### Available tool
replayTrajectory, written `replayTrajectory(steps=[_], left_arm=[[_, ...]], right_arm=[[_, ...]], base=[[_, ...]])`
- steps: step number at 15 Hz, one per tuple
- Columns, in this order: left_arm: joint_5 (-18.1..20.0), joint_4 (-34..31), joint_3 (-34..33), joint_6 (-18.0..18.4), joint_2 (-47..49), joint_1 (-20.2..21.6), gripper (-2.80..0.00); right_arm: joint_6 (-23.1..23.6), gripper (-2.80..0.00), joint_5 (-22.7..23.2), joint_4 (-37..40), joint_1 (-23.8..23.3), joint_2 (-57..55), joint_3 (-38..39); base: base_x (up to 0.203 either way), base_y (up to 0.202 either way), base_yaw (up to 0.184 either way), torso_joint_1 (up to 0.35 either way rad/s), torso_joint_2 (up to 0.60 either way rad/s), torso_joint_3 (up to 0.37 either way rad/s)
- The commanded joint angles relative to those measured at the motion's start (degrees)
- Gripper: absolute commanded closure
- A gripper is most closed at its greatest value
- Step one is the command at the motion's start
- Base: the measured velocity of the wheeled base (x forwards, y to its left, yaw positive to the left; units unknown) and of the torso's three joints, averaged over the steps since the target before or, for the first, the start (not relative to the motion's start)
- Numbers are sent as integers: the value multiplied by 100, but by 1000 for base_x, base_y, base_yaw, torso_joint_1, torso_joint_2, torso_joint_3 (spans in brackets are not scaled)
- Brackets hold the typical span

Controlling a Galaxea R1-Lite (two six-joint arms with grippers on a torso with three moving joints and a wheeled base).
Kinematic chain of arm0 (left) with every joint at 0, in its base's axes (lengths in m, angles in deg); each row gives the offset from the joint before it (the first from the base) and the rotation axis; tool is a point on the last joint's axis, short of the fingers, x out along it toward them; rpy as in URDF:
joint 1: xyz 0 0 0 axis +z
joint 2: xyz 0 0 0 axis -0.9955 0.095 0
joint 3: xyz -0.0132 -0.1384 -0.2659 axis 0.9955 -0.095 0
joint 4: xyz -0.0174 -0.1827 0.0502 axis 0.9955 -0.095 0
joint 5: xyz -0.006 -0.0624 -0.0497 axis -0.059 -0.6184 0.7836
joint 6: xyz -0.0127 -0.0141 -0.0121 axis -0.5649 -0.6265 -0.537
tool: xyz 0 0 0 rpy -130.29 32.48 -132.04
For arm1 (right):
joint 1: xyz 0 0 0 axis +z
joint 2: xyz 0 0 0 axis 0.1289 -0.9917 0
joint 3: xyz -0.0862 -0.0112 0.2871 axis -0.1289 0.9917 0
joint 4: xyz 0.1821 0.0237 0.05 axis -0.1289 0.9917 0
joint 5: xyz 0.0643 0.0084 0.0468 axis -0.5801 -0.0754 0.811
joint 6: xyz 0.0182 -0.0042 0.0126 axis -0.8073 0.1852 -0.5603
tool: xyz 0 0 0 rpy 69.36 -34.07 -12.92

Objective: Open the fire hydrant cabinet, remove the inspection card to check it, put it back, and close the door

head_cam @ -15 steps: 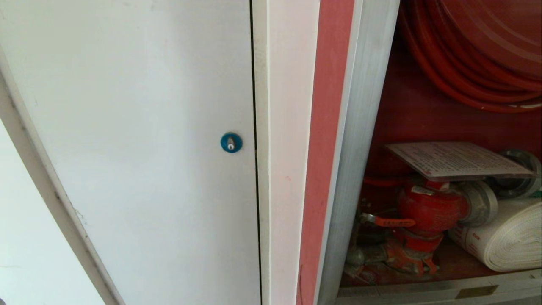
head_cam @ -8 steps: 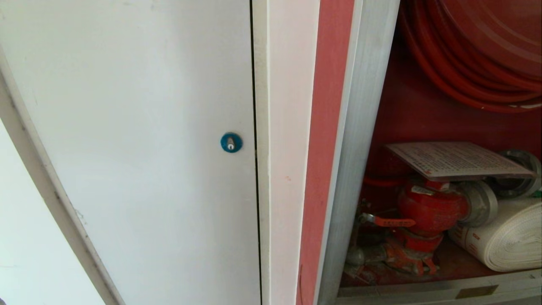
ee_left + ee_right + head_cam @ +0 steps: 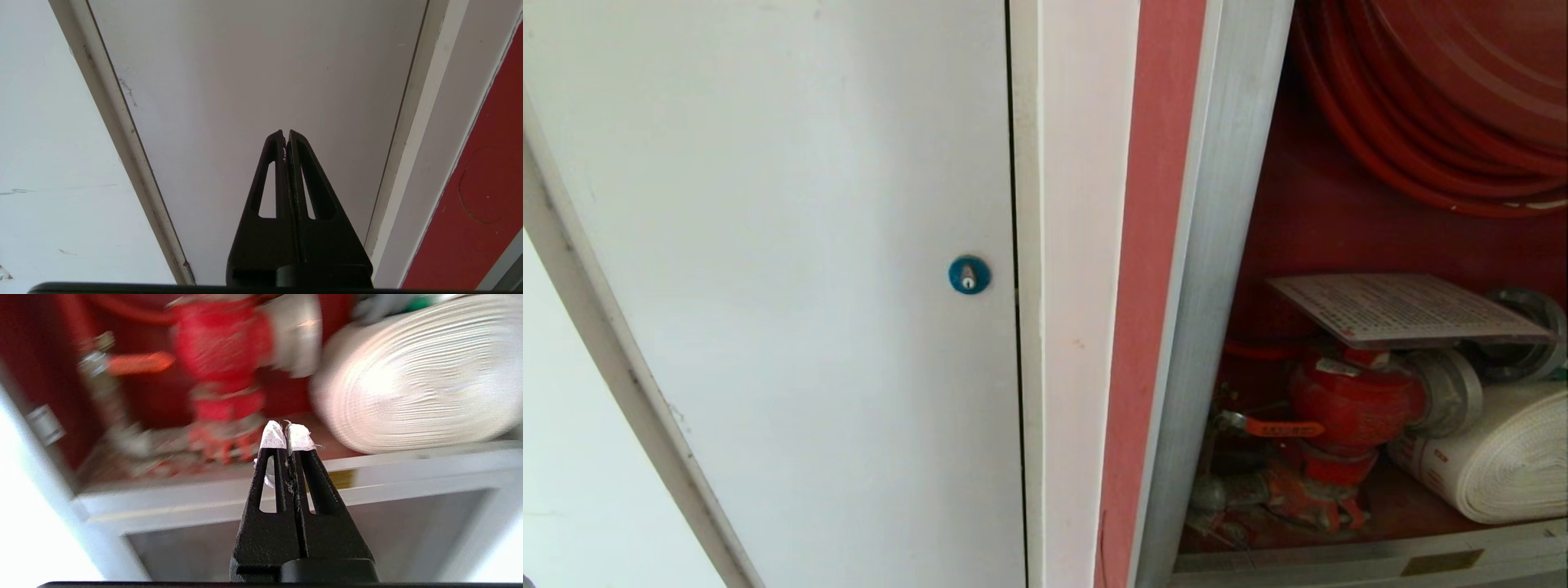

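The fire hydrant cabinet (image 3: 1217, 269) stands open on the right of the head view, its silver frame around red walls. Inside, the inspection card (image 3: 1401, 309) lies flat on top of the red hydrant valve (image 3: 1352, 408). The door is out of view. Neither arm shows in the head view. My right gripper (image 3: 287, 426) is shut and empty, its taped tips pointing at the cabinet's lower part, short of the valve (image 3: 222, 347) and the white rolled hose (image 3: 412, 379). My left gripper (image 3: 286, 133) is shut and empty, facing a plain white panel door (image 3: 261, 73).
The white panel door (image 3: 768, 269) with a blue round lock (image 3: 969, 274) fills the left of the head view. A red hose reel (image 3: 1445, 98) hangs above the card. The rolled hose (image 3: 1494, 457) lies right of the valve. The cabinet's silver bottom rail (image 3: 1364, 555) runs below.
The head view is unchanged: card, valve and hose stay where they were. No gripper appears in the earlier frames.
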Motion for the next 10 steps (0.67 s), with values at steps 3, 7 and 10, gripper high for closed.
replayTrajectory(steps=[3, 7, 10], left_arm=[[3, 6, -123, 3, -1, -1, 0], [3, 6, -123, 3, -1, -1, 0], [3, 6, -123, 3, -1, -1, 0]], right_arm=[[299, 0, -720, 15, 3, -1253, -814], [1796, 0, -1110, 460, 2, -2371, -2143], [2627, 0, -1164, 2569, 2, -3051, -3598]], base=[[0, 0, 0, 0, 0, 0], [0, 0, 0, 0, 0, 0], [0, 0, 0, 0, 0, 0]])
